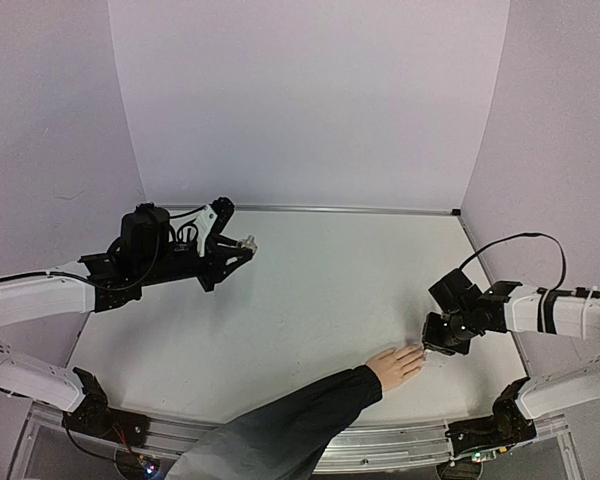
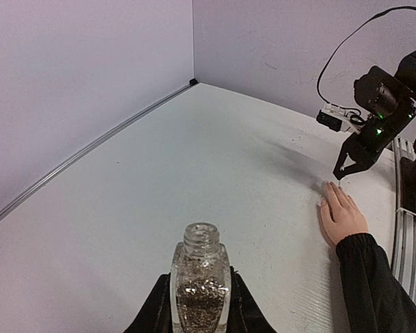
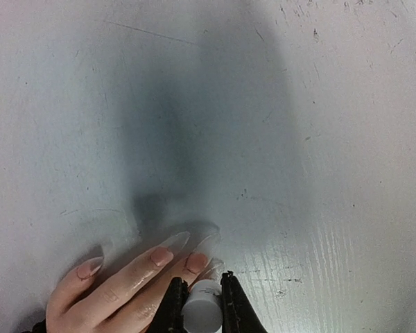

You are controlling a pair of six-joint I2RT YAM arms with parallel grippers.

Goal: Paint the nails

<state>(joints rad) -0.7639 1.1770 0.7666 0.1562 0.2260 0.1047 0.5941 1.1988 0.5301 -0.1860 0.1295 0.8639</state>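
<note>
A pale hand (image 1: 395, 365) in a black sleeve (image 1: 280, 430) lies flat on the white table, fingers pointing at my right gripper (image 1: 436, 346). In the right wrist view its long clear nails (image 3: 173, 241) lie just ahead of and left of my right gripper (image 3: 199, 281). That gripper is shut on a small white cap (image 3: 202, 312) and hovers over the fingertips; any brush under the cap is hidden. My left gripper (image 2: 200, 276) is shut on a clear glass bottle (image 2: 200, 284) of glittery polish, uncapped and upright, held at the far left (image 1: 248, 242).
Lilac walls close in the table at the back and both sides. A metal rail (image 1: 380, 445) runs along the near edge. The sleeved arm crosses the near edge between the two arm bases. The hand (image 2: 343, 218) and the right gripper (image 2: 343, 172) also show in the left wrist view.
</note>
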